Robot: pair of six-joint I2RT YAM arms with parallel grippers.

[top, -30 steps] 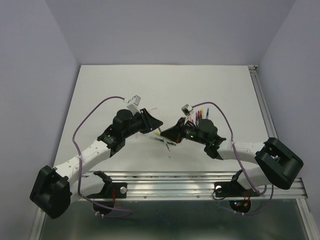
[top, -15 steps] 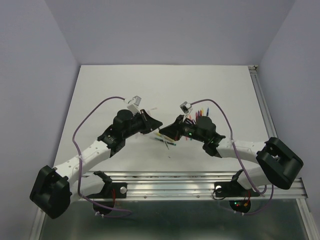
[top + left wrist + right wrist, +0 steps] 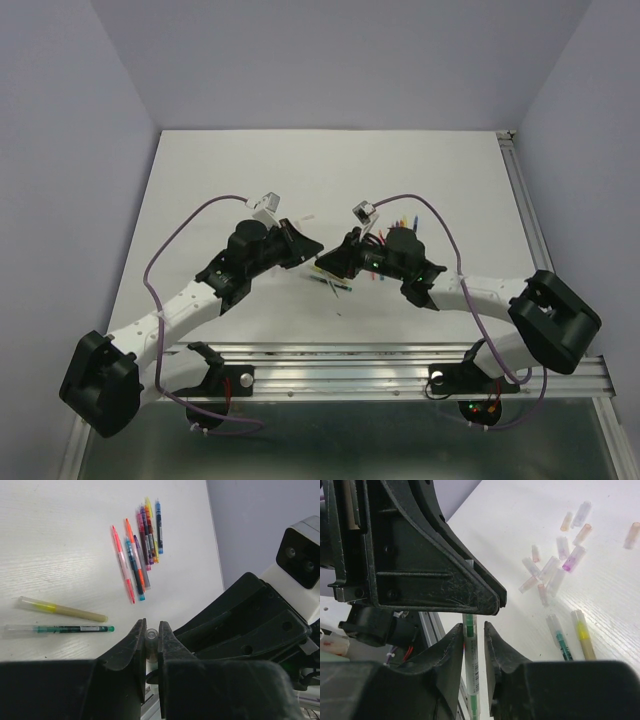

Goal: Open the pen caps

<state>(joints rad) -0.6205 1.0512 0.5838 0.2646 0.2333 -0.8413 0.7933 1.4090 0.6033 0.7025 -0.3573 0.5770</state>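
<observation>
Pale translucent pen caps (image 3: 551, 566), some pinkish, lie scattered flat.

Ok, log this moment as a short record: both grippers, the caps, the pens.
left gripper: shut on a pen cap
right gripper: closing on the held green pen
cap status: cannot tell if separated yet
loose caps: scattered on the table
coloured pens: clustered side by side
yellow pen: lying apart, beside a second green pen

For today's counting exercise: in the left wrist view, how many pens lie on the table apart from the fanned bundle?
2. The yellow pen lies left of the left gripper; the green pen lies just nearer, almost parallel. Others may be hidden behind the gripper.
</observation>
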